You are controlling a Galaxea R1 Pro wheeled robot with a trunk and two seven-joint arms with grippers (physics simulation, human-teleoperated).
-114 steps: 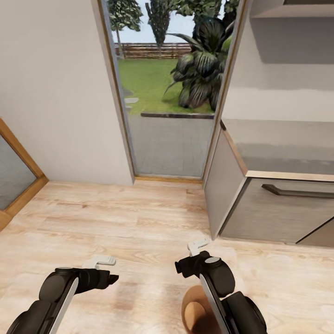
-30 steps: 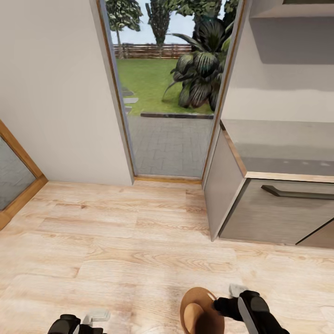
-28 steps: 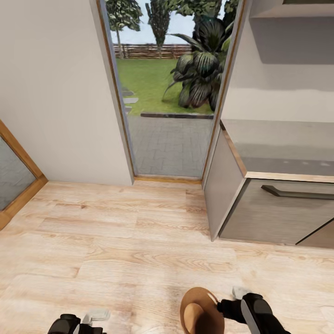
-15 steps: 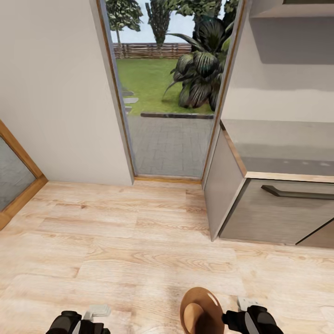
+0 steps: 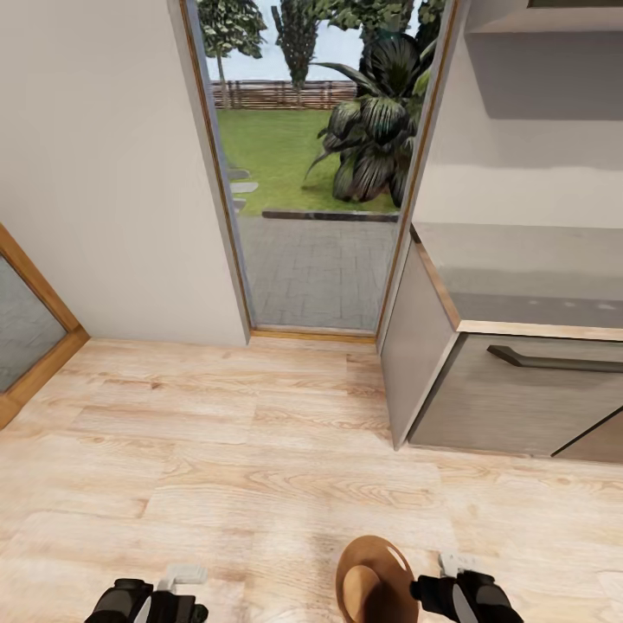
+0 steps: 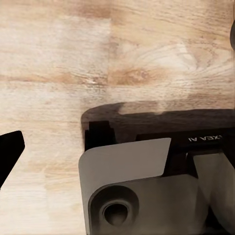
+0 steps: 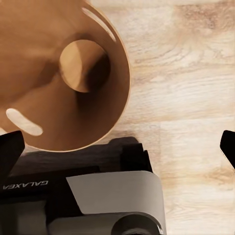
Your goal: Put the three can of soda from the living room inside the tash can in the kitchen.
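One copper-brown tash can (image 5: pixel 374 578) stood upright on the pale wood floor (image 5: pixel 260 450) at the near edge of the head view, its round rim open to the camera and cut off below by the frame. The robot's two grippers sat low at that same edge — the left gripper (image 5: pixel 177 578) well to the left of the bin, the right gripper (image 5: pixel 450 567) just beside its right rim. In the right wrist view the tash can (image 7: pixel 58 73) showed its brown inside, a paler disc at the bottom and two oval handle slots near the rim; no orange can could be made out within it. The two dark fingertips of the right gripper (image 7: pixel 117 147) stood at opposite edges of that picture, spread wide with nothing between them. In the left wrist view one dark fingertip (image 6: pixel 10 149) showed over bare floorboards, the other not clearly seen, so whether that pincer was wide or narrow could not be told. Ahead, one glass door (image 5: pixel 316 173) looked onto grass and a large dark plant, with one grey cabinet (image 5: pixel 510 346) bearing a single dark handle at right — and one wood-framed glass panel (image 5: pixel 26 320) at far left.
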